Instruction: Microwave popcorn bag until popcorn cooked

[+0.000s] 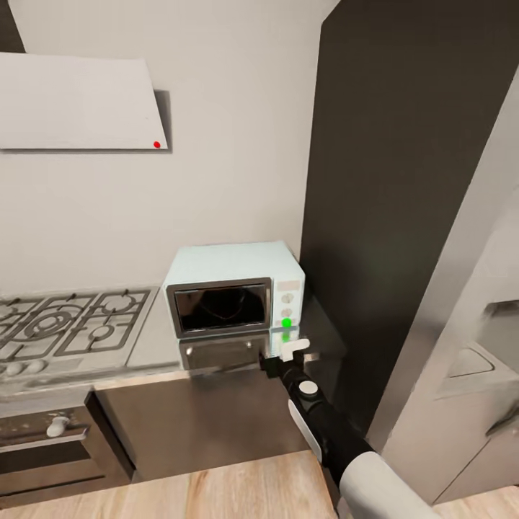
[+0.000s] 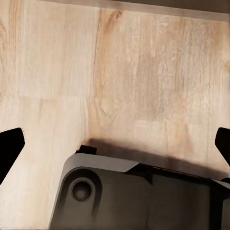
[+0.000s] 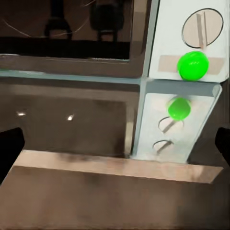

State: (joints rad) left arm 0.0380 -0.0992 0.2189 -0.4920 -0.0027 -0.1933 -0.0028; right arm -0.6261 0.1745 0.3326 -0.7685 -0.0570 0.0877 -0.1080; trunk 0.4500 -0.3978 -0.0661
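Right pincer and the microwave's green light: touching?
Apart. In the right wrist view the right pincer has dark fingertips at both edges, with bare countertop between them and the microwave green light.

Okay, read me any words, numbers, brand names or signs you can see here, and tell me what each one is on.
None: no readable text.
Microwave: no lettering; green signal light and knobs unlabelled.
Range hood: a plain red dot, no text.
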